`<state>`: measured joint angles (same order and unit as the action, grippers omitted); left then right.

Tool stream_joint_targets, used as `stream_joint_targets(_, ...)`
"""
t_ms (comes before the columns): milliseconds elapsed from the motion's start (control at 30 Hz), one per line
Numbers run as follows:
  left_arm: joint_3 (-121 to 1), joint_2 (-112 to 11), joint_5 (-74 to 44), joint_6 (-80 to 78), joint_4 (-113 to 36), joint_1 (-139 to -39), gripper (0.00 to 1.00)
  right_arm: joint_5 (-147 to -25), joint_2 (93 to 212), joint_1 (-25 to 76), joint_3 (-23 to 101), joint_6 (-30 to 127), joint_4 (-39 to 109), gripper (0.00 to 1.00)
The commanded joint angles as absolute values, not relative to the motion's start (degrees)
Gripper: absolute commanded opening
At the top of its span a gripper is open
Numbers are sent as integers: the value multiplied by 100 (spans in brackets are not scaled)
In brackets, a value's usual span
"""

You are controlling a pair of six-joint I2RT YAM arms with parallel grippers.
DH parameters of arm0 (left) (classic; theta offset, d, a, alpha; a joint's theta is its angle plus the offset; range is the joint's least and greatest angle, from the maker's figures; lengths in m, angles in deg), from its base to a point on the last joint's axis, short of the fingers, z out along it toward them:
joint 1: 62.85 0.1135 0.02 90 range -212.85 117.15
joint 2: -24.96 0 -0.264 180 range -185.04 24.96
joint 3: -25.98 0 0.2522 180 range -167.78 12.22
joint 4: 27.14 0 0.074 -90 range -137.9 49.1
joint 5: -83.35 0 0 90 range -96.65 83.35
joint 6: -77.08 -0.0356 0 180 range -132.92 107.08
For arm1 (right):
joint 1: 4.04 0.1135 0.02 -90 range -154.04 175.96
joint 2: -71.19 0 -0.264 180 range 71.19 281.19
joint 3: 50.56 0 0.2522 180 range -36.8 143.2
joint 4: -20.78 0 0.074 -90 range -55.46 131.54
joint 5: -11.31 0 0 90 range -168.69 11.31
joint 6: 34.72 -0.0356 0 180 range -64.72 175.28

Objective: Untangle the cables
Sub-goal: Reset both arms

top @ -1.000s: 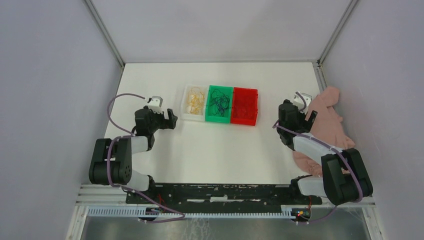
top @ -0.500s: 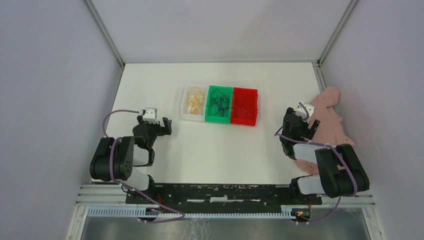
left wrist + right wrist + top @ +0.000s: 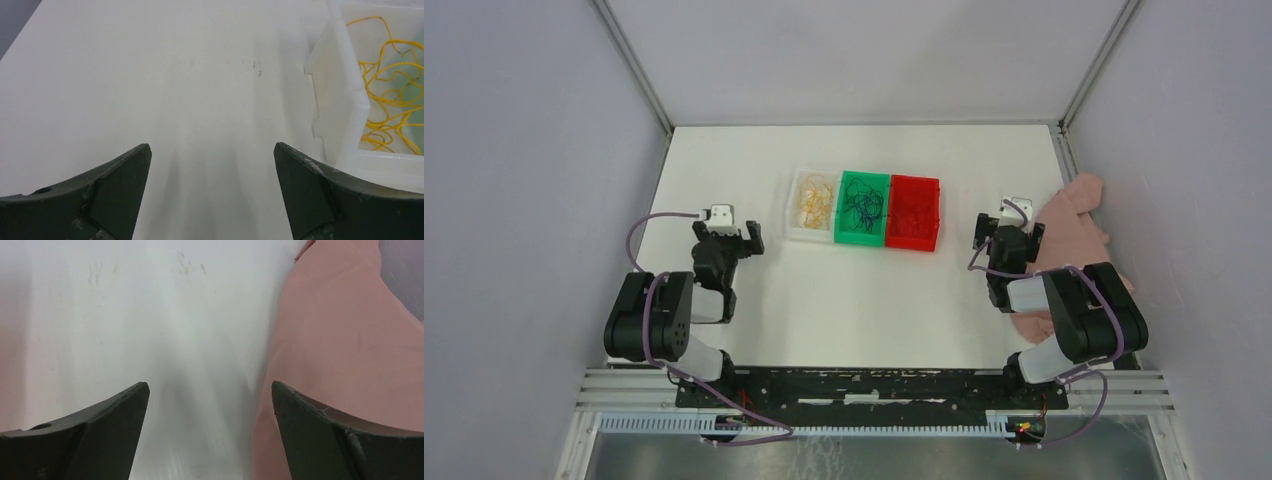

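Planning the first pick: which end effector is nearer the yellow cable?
Left. The left end effector is open, left of the white tray holding the yellow cable; the right end effector is open beyond the red tray, beside the pink cloth.

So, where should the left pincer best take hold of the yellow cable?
Probably one loose loop of the yellow cable, from straight above: it lies in open loops inside the white tray, whose walls block any sideways approach. The left pincer is open.

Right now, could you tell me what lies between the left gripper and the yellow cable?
The left wrist view shows only bare table and the white tray's wall between the left gripper and the yellow cable inside it.
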<state>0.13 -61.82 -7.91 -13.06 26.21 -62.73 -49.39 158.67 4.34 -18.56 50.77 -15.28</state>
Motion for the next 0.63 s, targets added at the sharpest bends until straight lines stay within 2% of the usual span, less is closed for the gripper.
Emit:
stream_joint_targets(0,-149,-6202,-475,-1196,2569,-6303,99,-5178,15823,403,-1748,5180,-1895,99)
stream_joint_targets(600,-150,-6199,-478,-1196,2564,-6303,99,-5216,15801,400,-1729,5159,-1819,99)
